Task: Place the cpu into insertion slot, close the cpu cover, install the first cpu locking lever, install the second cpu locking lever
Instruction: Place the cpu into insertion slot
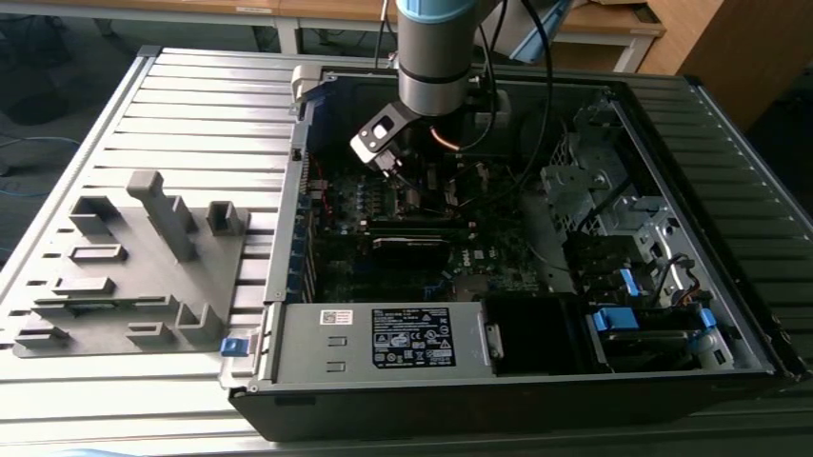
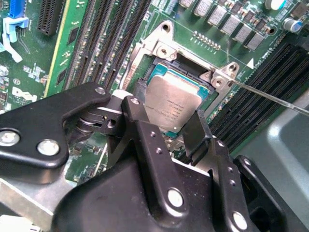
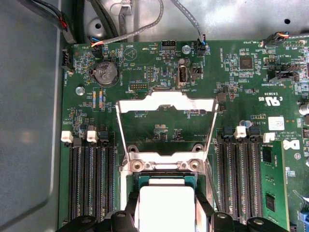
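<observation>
Presently the cpu (image 2: pixel 171 104) is held clamped in the gripper (image 2: pixel 169 116), directly over the insertion slot (image 2: pixel 192 76). It appears slightly tilted against the slot, and whether its underside already touches cannot be told. The cpu cover (image 3: pixel 166 102) is seen standing raised clear of the slot in the first wrist view. A thin locking lever (image 2: pixel 270 98) is swung out beside the slot in the second wrist view. In the exterior view the gripper (image 1: pixel 391 169) is placed toward twelve o'clock inside the open computer case (image 1: pixel 534 405). A grey fixture tray (image 1: pixel 128 257) lies at nine o'clock of the case on the surface (image 1: pixel 204 95).

Several faults can be foreseen. If the chip is let go while tilted, one edge could be caught on the slot's rim and the contacts beneath could be bent. If it is turned or offset against the slot, it would not seat, and downward pressure would do damage. The raised cover could be knocked shut onto a chip that is not yet seated. The loose lever could be snagged as the gripper is drawn away.

Faint print is carried on the cpu's metal top, and white lettering is scattered across the green board (image 3: pixel 231 96). A white printed label (image 1: pixel 413 338) is fixed to the metal box (image 1: pixel 299 354) at six o'clock of the case. None of it is transcribed.
</observation>
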You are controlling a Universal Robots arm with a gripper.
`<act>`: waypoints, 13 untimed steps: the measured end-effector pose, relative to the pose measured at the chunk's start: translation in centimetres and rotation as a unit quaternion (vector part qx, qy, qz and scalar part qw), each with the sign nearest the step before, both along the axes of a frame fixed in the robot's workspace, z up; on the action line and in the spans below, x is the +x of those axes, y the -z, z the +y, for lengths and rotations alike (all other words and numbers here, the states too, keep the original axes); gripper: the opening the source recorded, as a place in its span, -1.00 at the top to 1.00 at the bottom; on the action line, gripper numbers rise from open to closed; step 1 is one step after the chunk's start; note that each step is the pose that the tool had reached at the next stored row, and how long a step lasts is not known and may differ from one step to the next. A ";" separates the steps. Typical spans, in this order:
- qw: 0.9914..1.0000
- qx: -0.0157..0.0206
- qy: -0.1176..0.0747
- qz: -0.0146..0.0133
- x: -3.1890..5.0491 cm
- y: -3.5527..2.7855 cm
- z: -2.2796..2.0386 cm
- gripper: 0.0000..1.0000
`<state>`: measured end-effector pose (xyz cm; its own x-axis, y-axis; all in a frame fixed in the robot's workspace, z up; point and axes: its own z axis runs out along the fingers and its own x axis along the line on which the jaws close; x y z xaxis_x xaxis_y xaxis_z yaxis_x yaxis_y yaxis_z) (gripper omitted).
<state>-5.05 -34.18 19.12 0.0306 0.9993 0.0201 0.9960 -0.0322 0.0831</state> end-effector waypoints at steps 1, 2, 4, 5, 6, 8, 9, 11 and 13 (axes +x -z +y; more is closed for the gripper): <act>1.000 0.000 0.000 0.000 0.02 0.03 0.01 -0.08; 1.000 0.001 0.000 -0.001 0.02 0.05 0.02 -0.10; 1.000 0.000 0.000 0.000 0.01 0.03 0.01 -0.22; 1.000 0.000 0.000 0.000 0.00 0.01 0.00 -0.22; 1.000 0.000 0.000 0.000 0.00 0.01 0.00 -0.22; 1.000 0.000 0.000 0.000 0.00 0.01 0.00 -0.22; 1.000 0.000 0.000 0.000 0.00 0.01 0.00 -0.22; 1.000 0.000 0.000 0.000 0.00 -0.15 0.00 -0.22; 1.000 0.000 0.000 0.000 0.00 -0.54 0.00 -0.22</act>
<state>-5.05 -34.18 19.66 0.0306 0.9993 0.0202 0.9960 -0.0322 0.0832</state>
